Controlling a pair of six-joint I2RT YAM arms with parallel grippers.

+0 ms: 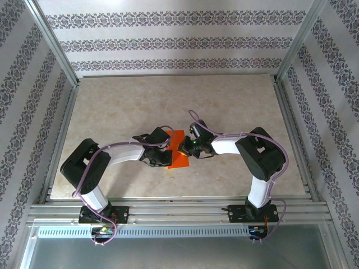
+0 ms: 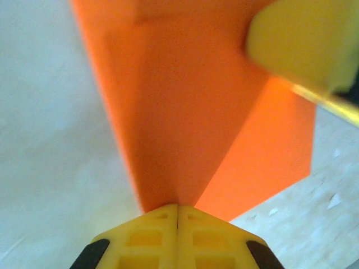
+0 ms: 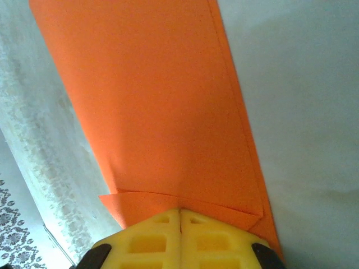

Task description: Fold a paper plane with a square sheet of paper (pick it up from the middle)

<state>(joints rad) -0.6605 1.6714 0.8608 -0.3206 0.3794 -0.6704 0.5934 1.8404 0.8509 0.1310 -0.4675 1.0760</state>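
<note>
Here we are mid-fold. The sheet of paper (image 1: 177, 161) sits at the centre of the tabletop (image 1: 123, 106), caught between the two arms. It is no flat square. From above it reads as a narrow orange strip, and the left wrist view shows the paper (image 2: 190, 112) with a sharp crease running up from the jaws and one layer over another. In the right wrist view the paper (image 3: 157, 101) has a small flap turned over at the near edge.

So I'd call the first folds done. There's no pointed nose and no wings to be seen, so most of the plane is left to make.

The left arm (image 1: 120, 151) has its jaws fully closed, pinching the strip's 9 o'clock edge. The right arm (image 1: 230, 145) has its jaws clamped tight on the 3 o'clock edge.

The long axis runs from about 12 o'clock to 6 o'clock. With no nose, it favours neither end. I can't tell whether it's lifted clear of the tabletop.
</note>
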